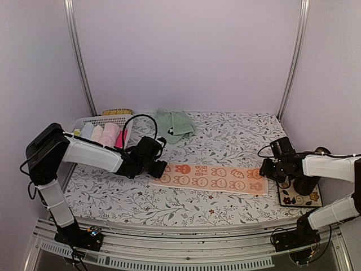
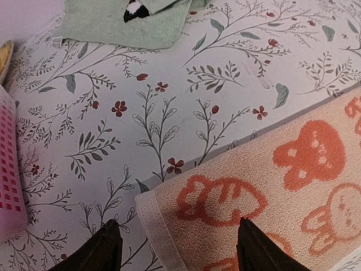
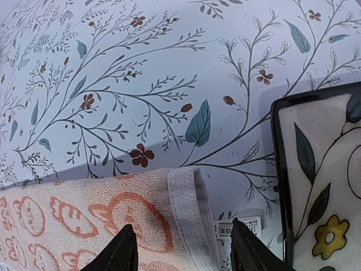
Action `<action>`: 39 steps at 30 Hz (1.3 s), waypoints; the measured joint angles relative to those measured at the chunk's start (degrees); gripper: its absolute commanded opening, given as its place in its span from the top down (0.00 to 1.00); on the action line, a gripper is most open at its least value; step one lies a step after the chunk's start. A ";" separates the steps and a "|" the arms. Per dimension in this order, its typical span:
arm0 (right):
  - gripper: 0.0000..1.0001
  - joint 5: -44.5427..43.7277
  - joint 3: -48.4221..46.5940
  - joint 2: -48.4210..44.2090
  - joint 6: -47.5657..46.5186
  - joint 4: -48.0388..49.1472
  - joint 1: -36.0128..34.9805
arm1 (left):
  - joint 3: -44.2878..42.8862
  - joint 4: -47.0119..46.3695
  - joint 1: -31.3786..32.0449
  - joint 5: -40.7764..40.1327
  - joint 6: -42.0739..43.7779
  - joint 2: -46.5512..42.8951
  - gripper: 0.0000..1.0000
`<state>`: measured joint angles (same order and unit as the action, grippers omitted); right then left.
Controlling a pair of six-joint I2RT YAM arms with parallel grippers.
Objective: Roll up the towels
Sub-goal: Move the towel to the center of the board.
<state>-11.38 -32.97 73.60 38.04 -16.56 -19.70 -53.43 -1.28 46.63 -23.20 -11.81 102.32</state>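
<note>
The long salmon-orange terry towel printed with bunnies [image 1: 211, 179] is lying flat on the floral-patterned counter [image 1: 225, 135], its long axis running left to right between the arms. The left fingers [image 2: 106, 248] are standing wide over its left hem and the right fingers [image 3: 123, 251] wide over its right hem, neither gripping. Rolling is apparently only starting: one end needs pinching and turning over. The pale mint-green cloth towel [image 1: 174, 124] is sitting crumpled behind.
</note>
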 measured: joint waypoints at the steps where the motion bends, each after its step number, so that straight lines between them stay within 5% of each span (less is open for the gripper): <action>1: 0.47 0.44 0.00 0.22 -0.17 0.39 0.15 | 0.00 -0.17 -0.07 -0.20 0.00 0.24 0.30; 14: 0.53 3.26 0.46 1.29 -2.16 3.41 2.60 | 0.02 -1.18 -1.18 -1.62 -0.50 3.26 0.33; 27: 0.85 7.69 2.34 1.88 -3.39 6.10 3.39 | 0.15 -1.31 -2.25 -2.75 -1.36 4.13 0.37; 39: 0.97 7.06 2.21 -0.76 -4.22 4.76 3.56 | -0.22 -1.05 -3.58 -3.34 -2.69 6.12 0.55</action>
<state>-4.32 -30.76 72.84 33.82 -11.79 -16.14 -53.65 -2.33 43.05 -26.55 -14.50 108.44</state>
